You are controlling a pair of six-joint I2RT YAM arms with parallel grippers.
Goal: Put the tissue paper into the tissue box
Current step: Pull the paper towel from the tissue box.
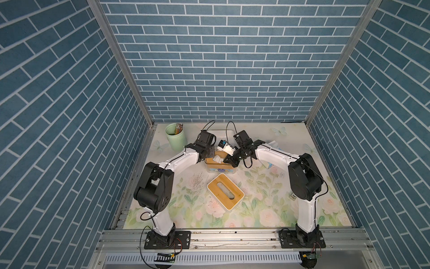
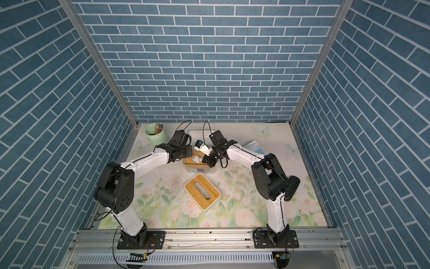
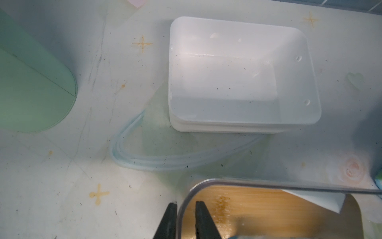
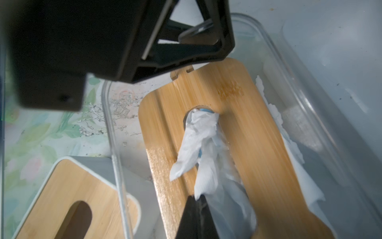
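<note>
Pinching tissue paper (image 4: 196, 144): right pincer (image 4: 197, 199) | left pincer (image 3: 186, 204) astride clear tissue box (image 3: 268, 182) rim, grip unclear

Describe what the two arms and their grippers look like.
The left arm and right arm have white links joined by bulky black joints, on black base plates bolted to a metal rail. Thin black cables loop along them. The left gripper and right gripper have black wedge-shaped fingers tapering to points.

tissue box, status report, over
Right fingers shut on tissue paper at the bamboo lid slot. Left fingers astride the tissue box wall. Paper pokes out through the slot. Second box close beside, not blocking.
</note>
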